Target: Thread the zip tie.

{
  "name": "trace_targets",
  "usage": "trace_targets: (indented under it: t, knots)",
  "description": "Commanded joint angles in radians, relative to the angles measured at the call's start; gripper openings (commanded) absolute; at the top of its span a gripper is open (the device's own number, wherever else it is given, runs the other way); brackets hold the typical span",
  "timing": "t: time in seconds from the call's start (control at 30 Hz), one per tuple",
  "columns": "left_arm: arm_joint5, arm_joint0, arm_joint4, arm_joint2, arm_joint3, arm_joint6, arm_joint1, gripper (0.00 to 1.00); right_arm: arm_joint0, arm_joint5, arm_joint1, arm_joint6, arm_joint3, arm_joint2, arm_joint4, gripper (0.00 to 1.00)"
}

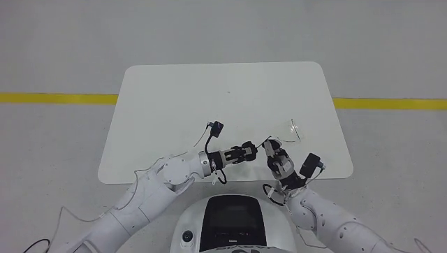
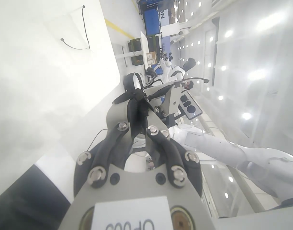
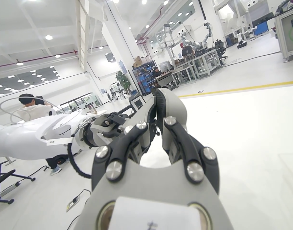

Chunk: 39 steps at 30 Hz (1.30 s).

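A black zip tie [image 2: 199, 78] is held in the air between my two grippers, just above the front edge of the white table [image 1: 223, 99]. My left gripper [image 1: 251, 149] is shut on one end of it; in the left wrist view, black plastic bunches at that gripper's [image 2: 134, 96] tips. My right gripper [image 1: 269, 145] faces it, almost tip to tip. Its fingers [image 3: 160, 101] are pressed together on the thin black strap, whose free end sticks out past them. The part inside the jaws is hidden.
A clear plastic bag [image 1: 294, 130] lies on the table to the right of the grippers, with loose black zip ties [image 2: 85, 28] on it. The table's front edge [image 1: 230, 181] runs right under both wrists. Open table surface lies beyond the grippers.
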Motion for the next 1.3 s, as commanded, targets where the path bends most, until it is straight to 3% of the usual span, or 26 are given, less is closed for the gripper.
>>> trace_targets:
  t: [0.0,1.27]
  knots:
    - [0.0,0.0,0.0,0.0,0.0,0.0,0.0,0.0,-0.002,0.0,-0.002,0.004,0.001,0.004,-0.002,0.0]
    - [0.0,0.0,0.0,0.0,0.0,0.0,0.0,0.0,-0.064,0.0,-0.046,0.081,0.015,0.14,-0.098,0.0]
